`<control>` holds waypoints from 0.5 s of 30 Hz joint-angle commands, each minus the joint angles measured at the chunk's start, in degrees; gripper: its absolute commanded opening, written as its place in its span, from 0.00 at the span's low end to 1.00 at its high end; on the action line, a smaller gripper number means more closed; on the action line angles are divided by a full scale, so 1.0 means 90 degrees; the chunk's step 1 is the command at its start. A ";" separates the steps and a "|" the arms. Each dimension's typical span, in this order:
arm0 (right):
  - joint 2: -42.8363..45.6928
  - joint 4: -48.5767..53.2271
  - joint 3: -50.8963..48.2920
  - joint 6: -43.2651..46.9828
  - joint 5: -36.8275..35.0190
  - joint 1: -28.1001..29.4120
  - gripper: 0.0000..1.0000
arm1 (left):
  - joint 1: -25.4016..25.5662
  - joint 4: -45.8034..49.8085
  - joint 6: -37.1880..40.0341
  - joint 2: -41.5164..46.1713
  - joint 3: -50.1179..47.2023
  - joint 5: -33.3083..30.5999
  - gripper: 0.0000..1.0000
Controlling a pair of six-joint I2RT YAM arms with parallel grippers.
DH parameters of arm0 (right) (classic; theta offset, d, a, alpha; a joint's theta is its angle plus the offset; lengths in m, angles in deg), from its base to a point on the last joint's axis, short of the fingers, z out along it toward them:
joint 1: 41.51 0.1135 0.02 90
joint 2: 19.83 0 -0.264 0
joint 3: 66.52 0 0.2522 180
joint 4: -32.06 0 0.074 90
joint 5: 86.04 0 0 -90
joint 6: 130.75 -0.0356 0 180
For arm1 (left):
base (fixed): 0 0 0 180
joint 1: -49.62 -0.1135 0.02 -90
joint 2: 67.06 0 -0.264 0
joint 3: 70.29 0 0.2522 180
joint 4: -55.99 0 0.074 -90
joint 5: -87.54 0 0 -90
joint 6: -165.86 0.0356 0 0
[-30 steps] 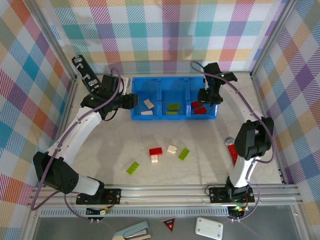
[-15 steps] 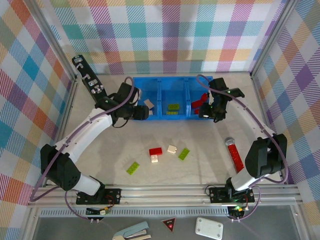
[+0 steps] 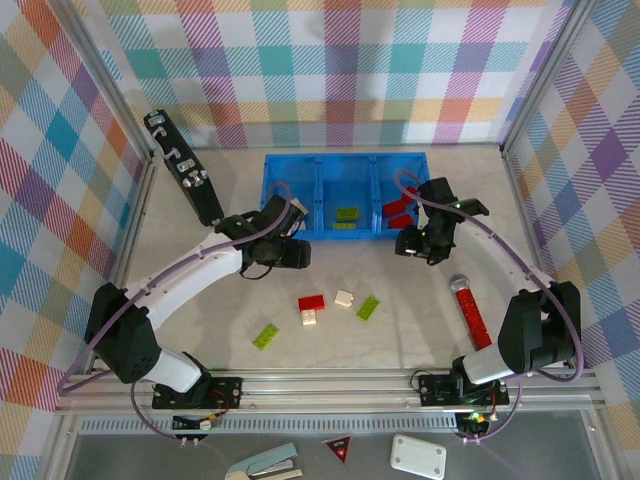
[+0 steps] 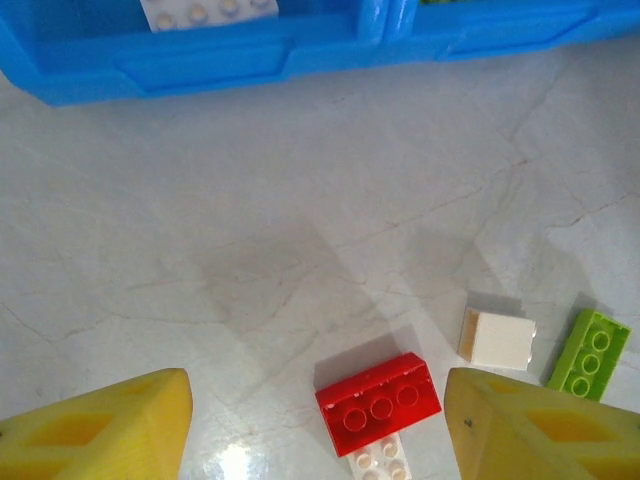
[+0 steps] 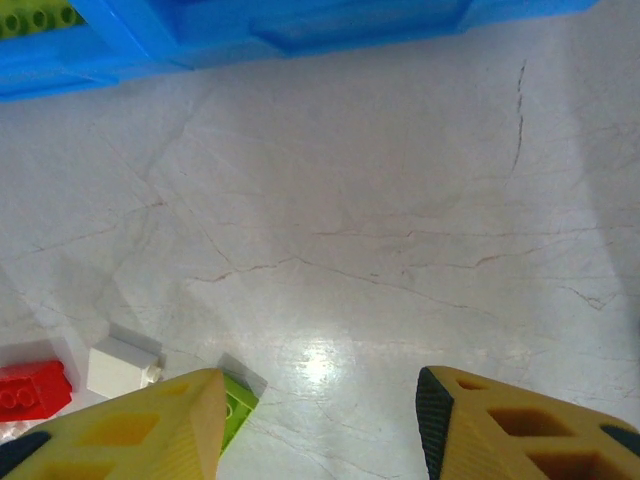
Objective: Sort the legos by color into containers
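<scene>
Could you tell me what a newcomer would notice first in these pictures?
The blue tray at the far side of the table stands out, with sorted bricks inside. Nearer, loose bricks in red, cream and green lie mid-table. The left hand and right hand hover open and empty between them.

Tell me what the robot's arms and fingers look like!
The left arm and right arm are curved white tubes with chunky black joints, and a purplish cable loops along each. The left fingers and right fingers are yellow wedges with hollow pockets, black-edged on the right.
</scene>
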 commanded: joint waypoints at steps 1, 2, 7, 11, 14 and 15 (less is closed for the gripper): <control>0.0244 -0.0123 -0.0157 -0.0125 0.0110 0.0040 0.54 | 0.0291 0.0185 -0.0528 -0.0039 -0.0207 -0.0254 0.68; 0.0271 -0.0143 -0.0196 -0.0129 0.0125 0.0040 0.54 | 0.0374 0.0186 -0.0653 -0.0021 -0.0271 -0.0295 0.68; 0.0333 -0.0140 -0.0199 -0.0099 0.0254 0.0040 0.54 | 0.0716 0.0093 -0.1380 0.0062 -0.0624 -0.0440 0.66; 0.0309 -0.0077 -0.0141 0.0021 0.0272 0.0035 0.53 | 0.0980 -0.0050 -0.1951 0.0036 -0.0957 -0.0513 0.64; 0.0325 -0.0055 -0.0135 0.0038 0.0290 0.0040 0.53 | 0.1196 -0.0214 -0.2189 -0.0041 -0.1133 -0.0488 0.64; 0.0344 -0.0049 -0.0148 0.0030 0.0302 0.0040 0.53 | 0.1260 -0.0266 -0.2250 -0.0067 -0.1173 -0.0471 0.64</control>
